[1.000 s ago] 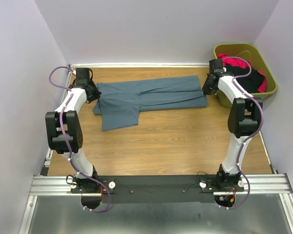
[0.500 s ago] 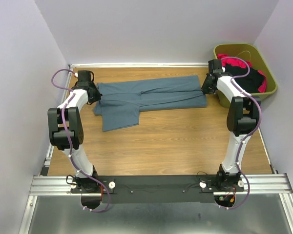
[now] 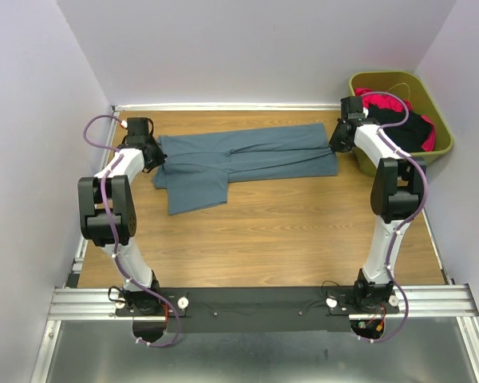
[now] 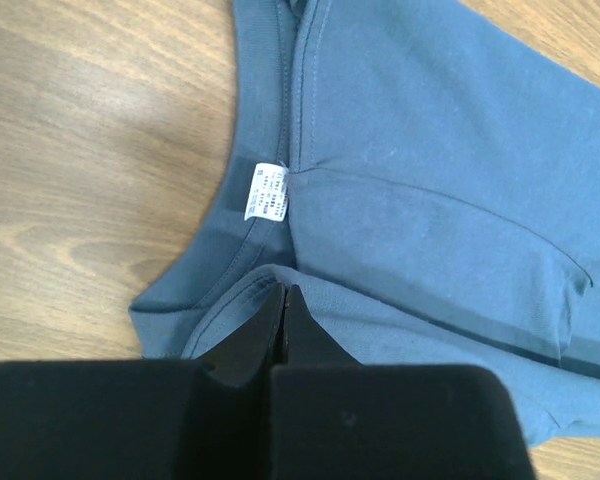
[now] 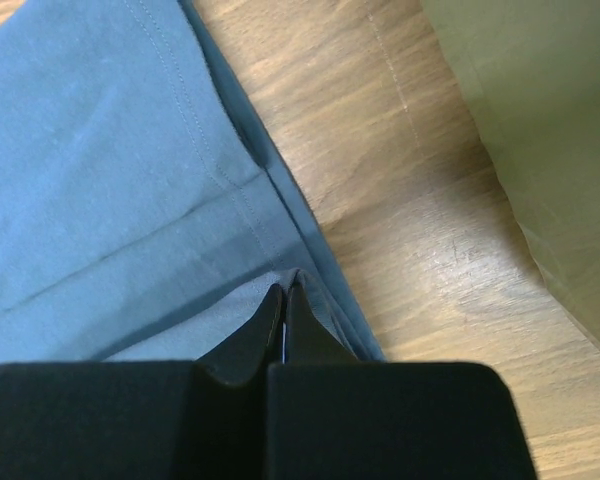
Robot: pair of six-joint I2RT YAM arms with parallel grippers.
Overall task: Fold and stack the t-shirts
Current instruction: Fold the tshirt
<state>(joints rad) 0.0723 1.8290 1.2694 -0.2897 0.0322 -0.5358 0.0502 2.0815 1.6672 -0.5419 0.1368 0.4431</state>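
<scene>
The slate-blue t-shirt (image 3: 239,159) lies partly folded across the far part of the table, one sleeve sticking out toward the near left. My left gripper (image 3: 153,156) is shut on the shirt's collar edge at its left end; in the left wrist view (image 4: 284,290) the jaws pinch the fabric just below the white neck label (image 4: 265,190). My right gripper (image 3: 337,146) is shut on the shirt's hem at its right end; the right wrist view (image 5: 286,290) shows the jaws closed on a fold of the hem. Black and red-pink shirts (image 3: 403,120) lie in the bin.
The olive-green bin (image 3: 443,132) stands at the far right corner, close beside my right gripper; its wall shows in the right wrist view (image 5: 540,140). Walls close off the left, far and right sides of the wooden table (image 3: 263,239).
Both grippers have stayed at the shirt's ends. The left arm's elbow has shifted slightly; the shirt's outline is nearly the same.
</scene>
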